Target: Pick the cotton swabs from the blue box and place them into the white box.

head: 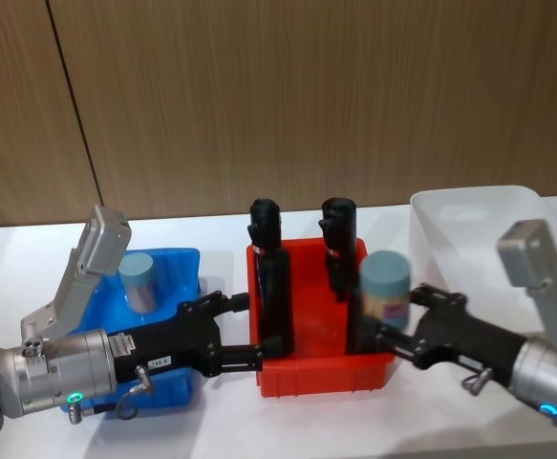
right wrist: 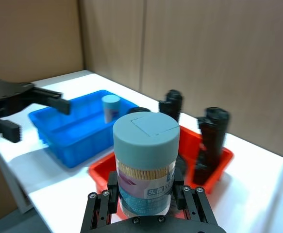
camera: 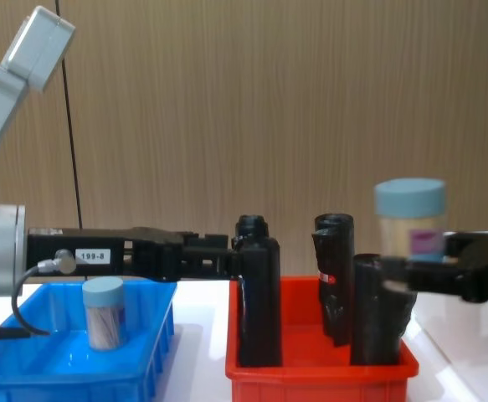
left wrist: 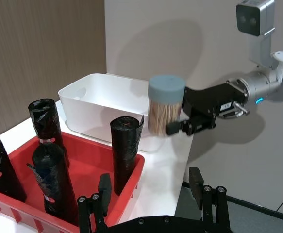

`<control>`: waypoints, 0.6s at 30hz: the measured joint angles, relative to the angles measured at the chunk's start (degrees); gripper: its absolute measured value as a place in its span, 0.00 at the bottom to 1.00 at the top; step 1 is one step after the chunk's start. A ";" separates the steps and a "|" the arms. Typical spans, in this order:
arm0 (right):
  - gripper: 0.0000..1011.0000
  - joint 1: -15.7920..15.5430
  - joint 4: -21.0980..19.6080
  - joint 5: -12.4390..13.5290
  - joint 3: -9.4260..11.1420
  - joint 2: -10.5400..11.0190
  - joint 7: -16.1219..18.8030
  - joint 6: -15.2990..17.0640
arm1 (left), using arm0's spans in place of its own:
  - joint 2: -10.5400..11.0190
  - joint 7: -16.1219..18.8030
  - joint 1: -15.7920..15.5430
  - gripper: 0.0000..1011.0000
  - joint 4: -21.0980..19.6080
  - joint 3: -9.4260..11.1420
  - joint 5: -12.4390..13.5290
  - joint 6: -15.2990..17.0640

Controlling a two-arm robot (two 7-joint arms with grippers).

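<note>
A robot's right gripper [head: 393, 325] holds a jar of cotton swabs [head: 385, 285] in the air over the right edge of a red bin [head: 316, 375], just short of the white box [head: 469, 198] at the right end of the bench [head: 288, 421]. Its fingers are clamped on the lower half of the clear body, and the pale blue lid stands upright and free above them.

The left gripper [head: 235, 332] hangs with its fingers spread wide and nothing between them, over the gap where the blue box [head: 178, 256] meets the left edge of the red bin. A second jar [head: 139, 282] stands upright in the blue box, toward its back edge, at the left end of the bench. Tall black rolls [head: 273, 287] crowd the red bin in the middle.

The jar looks light and stiff: thin hard plastic packed with swabs, so it should not give under the fingers. Its round, smooth wall is likely to be slippery and could twist or slide in a loose pinch. The sensible hold appears to be the one in use, square across the body below the lid, since the lid might lift off if gripped alone. A drop into the tall-sided white box would probably do it no harm, though it could tip over and roll.
</note>
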 joint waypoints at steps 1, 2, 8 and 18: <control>0.63 -0.24 -0.22 0.30 0.25 0.33 -0.38 -0.07 | 0.00 0.00 0.00 0.99 0.00 0.00 0.00 0.00; 0.63 -0.52 -0.50 0.68 0.57 0.71 -0.83 -0.17 | 0.00 0.00 0.00 0.99 0.00 0.00 0.00 0.00; 0.63 -1.74 -1.63 2.73 2.43 2.86 -4.10 -0.53 | 0.00 0.00 0.00 0.99 0.00 0.00 0.00 0.00; 0.63 -0.07 0.60 3.49 4.18 3.72 -9.45 0.16 | 0.00 0.00 0.00 0.99 0.00 0.00 0.00 0.00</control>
